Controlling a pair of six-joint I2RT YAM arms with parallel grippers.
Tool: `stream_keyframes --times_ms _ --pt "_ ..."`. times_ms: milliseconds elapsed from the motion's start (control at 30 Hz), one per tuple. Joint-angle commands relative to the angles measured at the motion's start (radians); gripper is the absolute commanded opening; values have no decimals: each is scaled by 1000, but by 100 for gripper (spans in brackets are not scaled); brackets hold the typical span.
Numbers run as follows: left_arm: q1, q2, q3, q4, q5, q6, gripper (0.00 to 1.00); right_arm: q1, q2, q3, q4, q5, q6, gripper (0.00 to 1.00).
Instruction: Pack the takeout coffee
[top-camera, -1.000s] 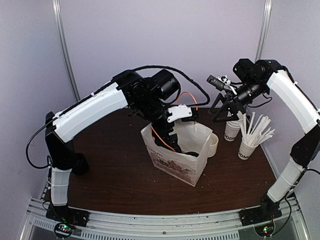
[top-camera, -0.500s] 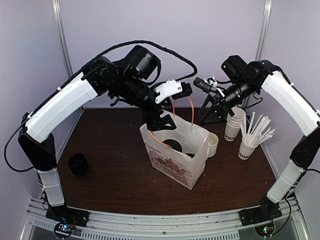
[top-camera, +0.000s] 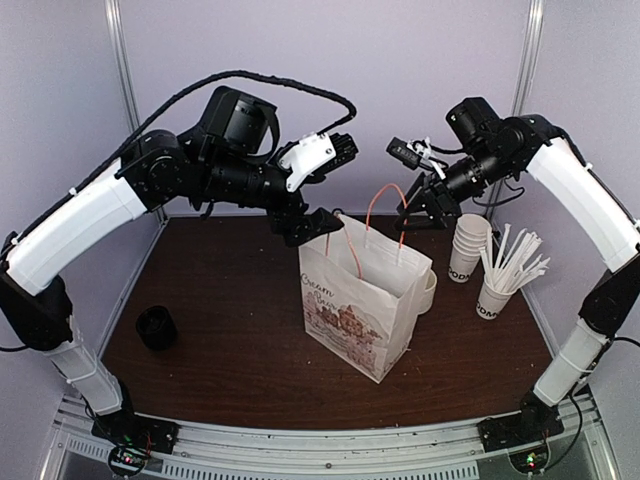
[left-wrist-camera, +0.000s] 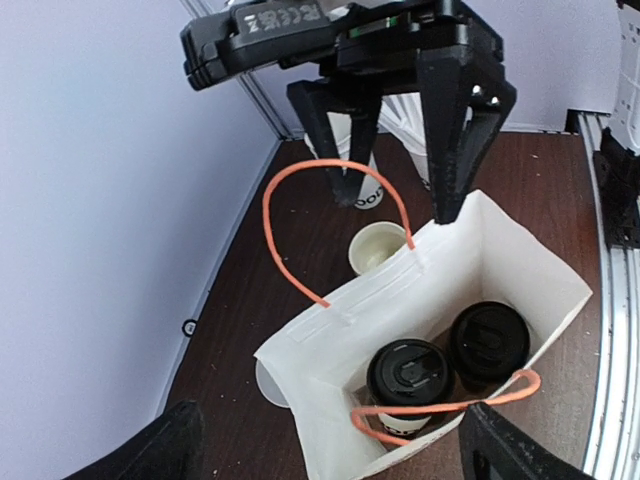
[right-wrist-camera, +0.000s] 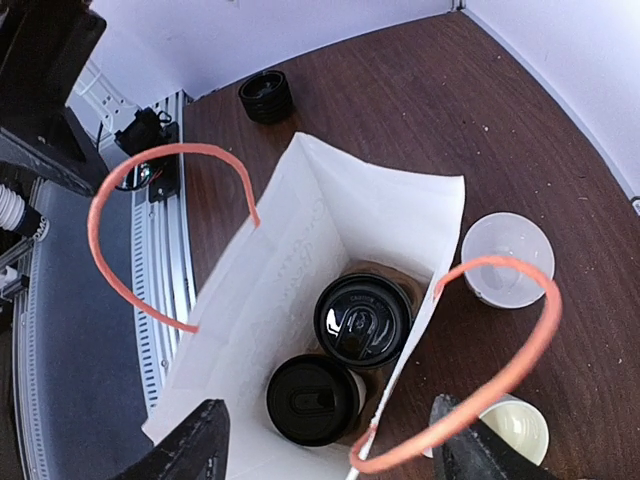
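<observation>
Top external: the paper bag (top-camera: 355, 310) is printed "Cream" in script; the rest is too small to read. The spare cup stack (top-camera: 467, 245) and the stirrer cup (top-camera: 493, 297) carry black lettering, roughly "DOAM". The bag walls hide any lettering on the packed cups.

Left wrist: both takeout coffee cups (left-wrist-camera: 410, 375) stand upright side by side on the bag floor, black lids up. The left gripper (left-wrist-camera: 330, 445) has its jaws spread wide over the bag mouth. The cups sit below and between the jaws, no contact.

Right wrist: the right gripper (right-wrist-camera: 330, 440) is also spread, nothing pinched, with the cups off to the side in the bag. An orange handle (right-wrist-camera: 553, 305) runs just beside one finger. Left wrist shows one right fingertip at the bag's far rim; can't tell if it touches.
</observation>
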Motion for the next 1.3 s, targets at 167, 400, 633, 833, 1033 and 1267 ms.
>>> stream_keyframes --times_ms 167,400,633,833,1033,1267 --pt "-1 -105 -121 254 -253 -33 94 7 24 54 81 78 115 53" --pt "8 -158 -173 283 -339 -31 95 34 77 109 57 20 126 16" --pt "27 -214 -256 361 -399 2 95 165 65 148 0 -16 58 0" --pt "40 -231 -289 399 -449 30 95 306 50 125 -47 11 -23 0" --pt "43 -309 -393 529 -548 56 96 442 58 125 -99 -9 -81 0" --pt "74 -373 -470 591 -570 55 96 533 99 146 -138 -22 -121 2"
